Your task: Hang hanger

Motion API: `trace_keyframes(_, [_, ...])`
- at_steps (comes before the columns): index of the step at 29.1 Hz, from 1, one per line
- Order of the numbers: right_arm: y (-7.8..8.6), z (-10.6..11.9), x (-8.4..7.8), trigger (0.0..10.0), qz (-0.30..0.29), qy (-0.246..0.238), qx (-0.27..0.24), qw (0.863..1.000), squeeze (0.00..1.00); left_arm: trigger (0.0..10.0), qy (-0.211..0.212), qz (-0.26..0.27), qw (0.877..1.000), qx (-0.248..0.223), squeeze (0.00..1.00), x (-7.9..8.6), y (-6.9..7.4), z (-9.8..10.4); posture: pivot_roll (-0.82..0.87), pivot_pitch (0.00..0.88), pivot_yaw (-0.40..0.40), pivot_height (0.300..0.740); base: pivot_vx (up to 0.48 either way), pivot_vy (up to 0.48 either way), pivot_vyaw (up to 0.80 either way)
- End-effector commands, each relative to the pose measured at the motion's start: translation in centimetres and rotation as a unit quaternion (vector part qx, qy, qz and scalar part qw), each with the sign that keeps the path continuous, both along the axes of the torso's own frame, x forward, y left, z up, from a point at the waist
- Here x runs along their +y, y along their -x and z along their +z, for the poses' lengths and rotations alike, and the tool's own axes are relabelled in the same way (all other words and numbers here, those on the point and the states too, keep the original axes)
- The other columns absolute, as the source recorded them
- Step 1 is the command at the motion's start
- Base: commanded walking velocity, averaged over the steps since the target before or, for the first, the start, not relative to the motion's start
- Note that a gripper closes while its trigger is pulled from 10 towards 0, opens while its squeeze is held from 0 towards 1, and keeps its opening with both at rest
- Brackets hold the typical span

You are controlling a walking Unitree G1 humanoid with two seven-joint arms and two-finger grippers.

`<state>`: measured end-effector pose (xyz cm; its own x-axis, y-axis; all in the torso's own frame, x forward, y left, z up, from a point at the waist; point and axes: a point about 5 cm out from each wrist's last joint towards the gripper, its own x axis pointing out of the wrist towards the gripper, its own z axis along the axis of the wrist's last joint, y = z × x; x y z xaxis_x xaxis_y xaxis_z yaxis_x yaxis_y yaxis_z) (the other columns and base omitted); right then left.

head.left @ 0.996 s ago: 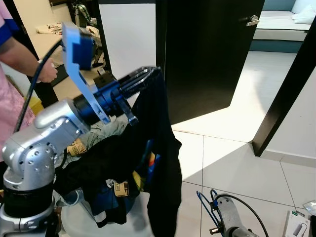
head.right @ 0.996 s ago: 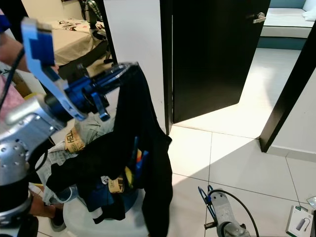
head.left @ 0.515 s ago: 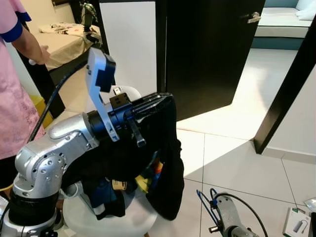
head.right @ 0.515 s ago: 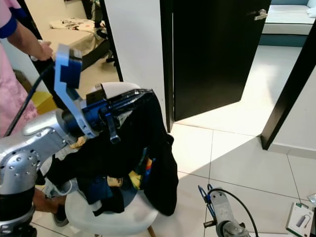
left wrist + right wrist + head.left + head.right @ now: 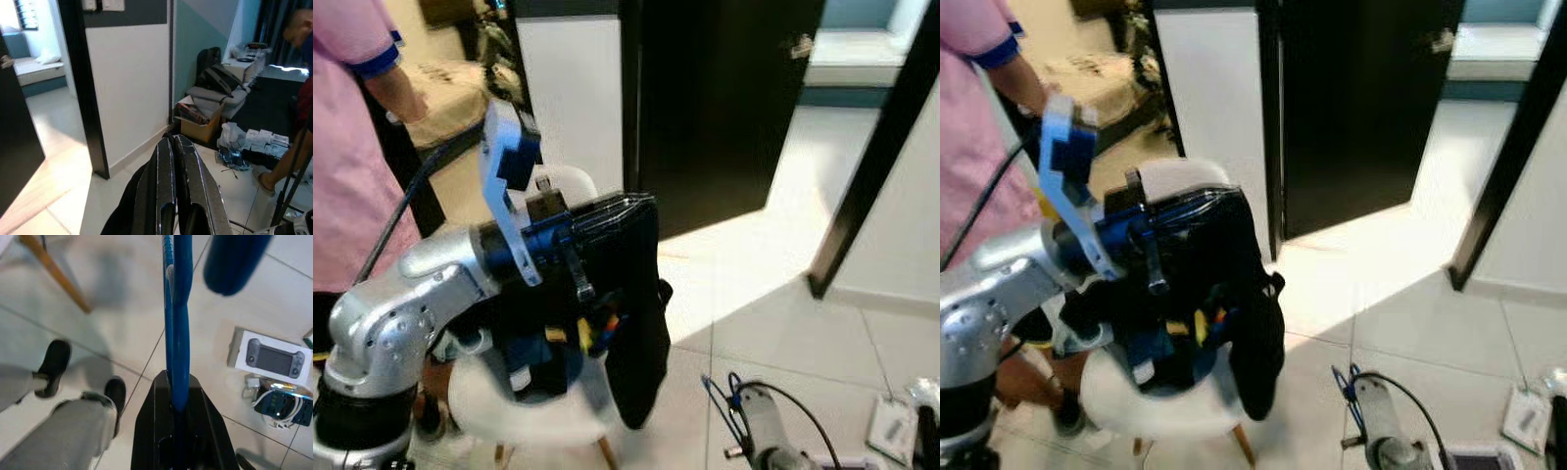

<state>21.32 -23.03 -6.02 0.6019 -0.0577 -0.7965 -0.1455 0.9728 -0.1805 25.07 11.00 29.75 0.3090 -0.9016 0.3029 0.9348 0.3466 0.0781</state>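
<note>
A black garment [image 5: 634, 313] hangs draped over the long fingers of my left gripper [image 5: 644, 202], held out level above a white chair [image 5: 540, 416]. The left wrist view has those fingers [image 5: 188, 166] pressed together, shut, with black cloth [image 5: 129, 205] hanging around their base. Low at the front, my right gripper [image 5: 173, 382] is shut on a blue wire hanger [image 5: 175, 308]. The hanger's blue loop [image 5: 717, 390] also pokes up by the right arm [image 5: 762, 446] near the floor.
More clothes lie heaped on the chair seat [image 5: 1170, 352]. A person in pink [image 5: 352, 147] stands close on the left, their legs and shoes [image 5: 54, 367] on the tiles. A dark open door [image 5: 705, 98] and black frame [image 5: 867, 157] lie ahead. Small boxes [image 5: 271, 357] lie on the floor.
The left arm has come down and back with the garment, which now hangs lower over the chair. The view has shifted and blurred. The right gripper keeps its hold on the hanger.
</note>
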Motion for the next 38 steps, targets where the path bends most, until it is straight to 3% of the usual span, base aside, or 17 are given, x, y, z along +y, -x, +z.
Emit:
trace_keyframes(1, [-0.6, 0.3, 0.1, 10.0, -0.006, -0.004, -0.009, 1.000, 0.00, 10.0, -0.003, -0.001, 1.000, -0.004, 0.00, -0.2, 0.1, -0.2, 0.02, 0.000, 0.032, 0.740, -0.315, 0.000, 0.00])
trace_keyframes(18, [-0.6, 0.3, 0.2, 10.0, -0.008, -0.005, -0.009, 1.000, 0.00, 10.0, 0.027, -0.029, 0.999, -0.004, 0.00, -1.1, 0.5, 0.5, 0.02, 0.000, 0.035, 0.740, -0.313, 0.000, 0.00])
trace_keyframes(38, [-0.6, 0.3, 0.2, 10.0, -0.007, -0.005, -0.009, 1.000, 0.00, 10.0, 0.032, -0.033, 0.999, -0.001, 0.00, -1.5, 0.5, 0.3, 0.02, 0.000, 0.037, 0.740, -0.321, 0.000, 0.00])
